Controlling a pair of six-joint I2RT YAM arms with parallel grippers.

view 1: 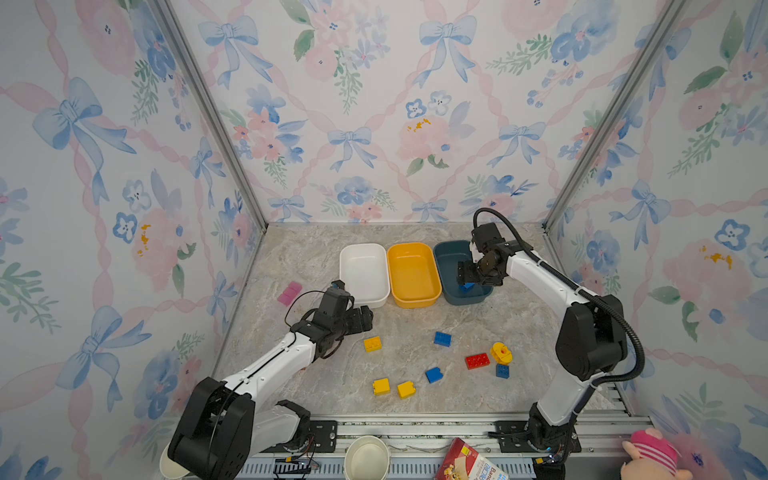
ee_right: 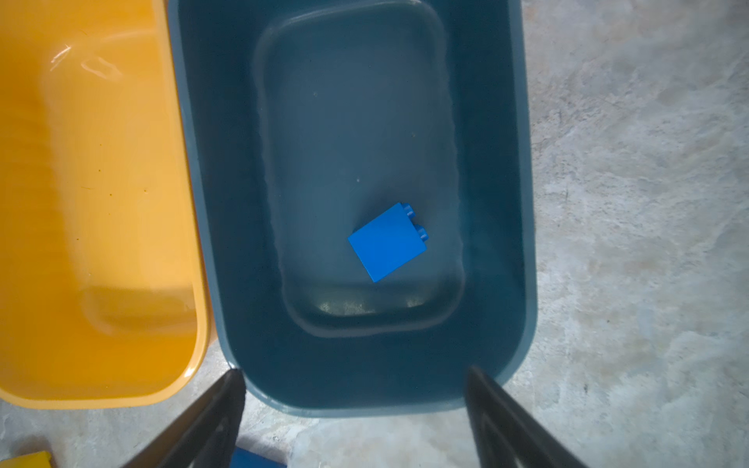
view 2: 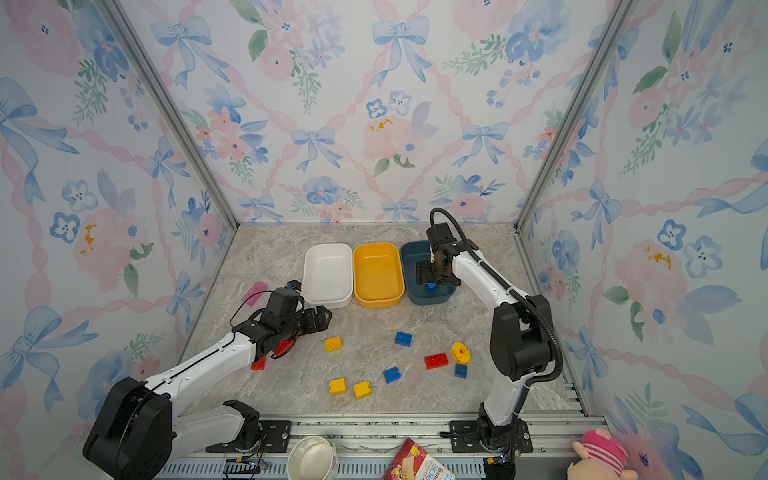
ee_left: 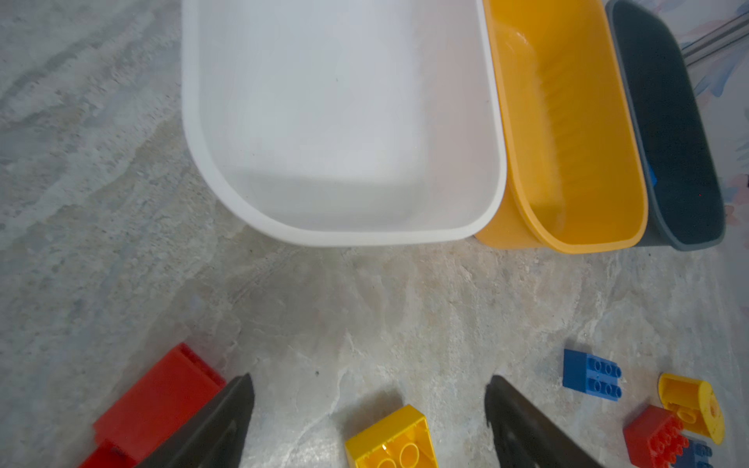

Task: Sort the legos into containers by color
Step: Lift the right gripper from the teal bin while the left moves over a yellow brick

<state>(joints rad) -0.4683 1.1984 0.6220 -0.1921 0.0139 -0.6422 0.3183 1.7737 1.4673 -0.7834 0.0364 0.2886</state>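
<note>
Three containers stand in a row at the back: white (view 1: 363, 249), yellow-orange (view 1: 413, 249) and dark teal (view 1: 446, 249). One blue lego (ee_right: 387, 242) lies on its side in the teal tub. My right gripper (view 1: 467, 276) hangs open and empty above that tub's near end. My left gripper (view 1: 365, 318) is open and empty in front of the white tub (ee_left: 340, 239), just beyond a yellow lego (ee_left: 391, 439). Yellow (view 1: 381, 386), blue (view 1: 442, 338) and red (view 1: 477, 360) legos lie loose on the table. Red legos (view 2: 284, 347) sit partly hidden under my left arm.
A pink block (view 1: 289, 293) lies by the left wall. Beyond the front rail are a paper cup (view 1: 366, 457), a printed box (view 1: 473, 463) and a pink plush toy (view 1: 652, 455). Walls close in the table on three sides.
</note>
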